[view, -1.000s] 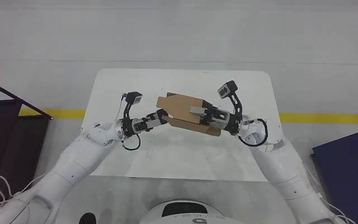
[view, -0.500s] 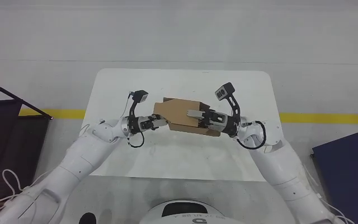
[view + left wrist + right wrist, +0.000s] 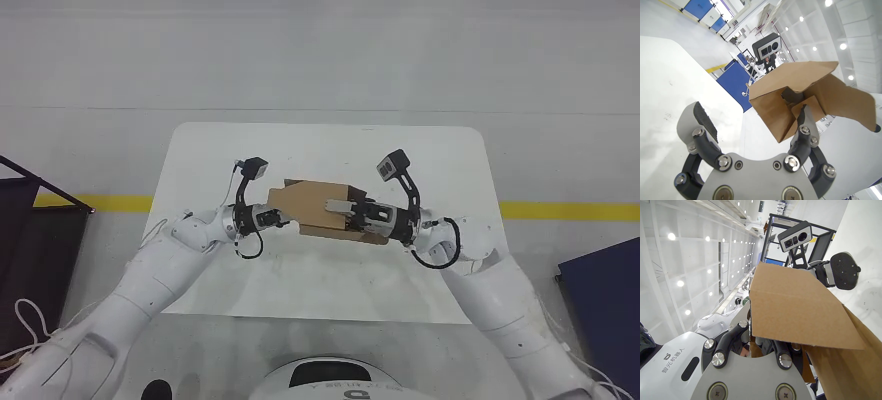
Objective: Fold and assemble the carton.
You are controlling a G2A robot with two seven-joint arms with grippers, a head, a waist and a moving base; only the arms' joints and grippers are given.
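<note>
Table (image 3: 420, 160): white, rounded corners.
Carton (image 3: 315, 195): brown, part-folded, held over the table's middle and seemingly clear of the surface. Long axis parallel to the far edge, open flapped end toward the left arm.
Right gripper (image 3: 345, 213): clamped on the carton's wall at its own end, likely to steady it.
Left gripper (image 3: 275, 216): jaws spread wide, one fingertip (image 3: 804, 113) against a small inner flap, apparently to tuck it.

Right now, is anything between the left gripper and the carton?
Nothing visible. The left gripper is open at the carton's open end, with one finger tip at an inner flap and the other over the bare table. The right gripper holds its other end.
</note>
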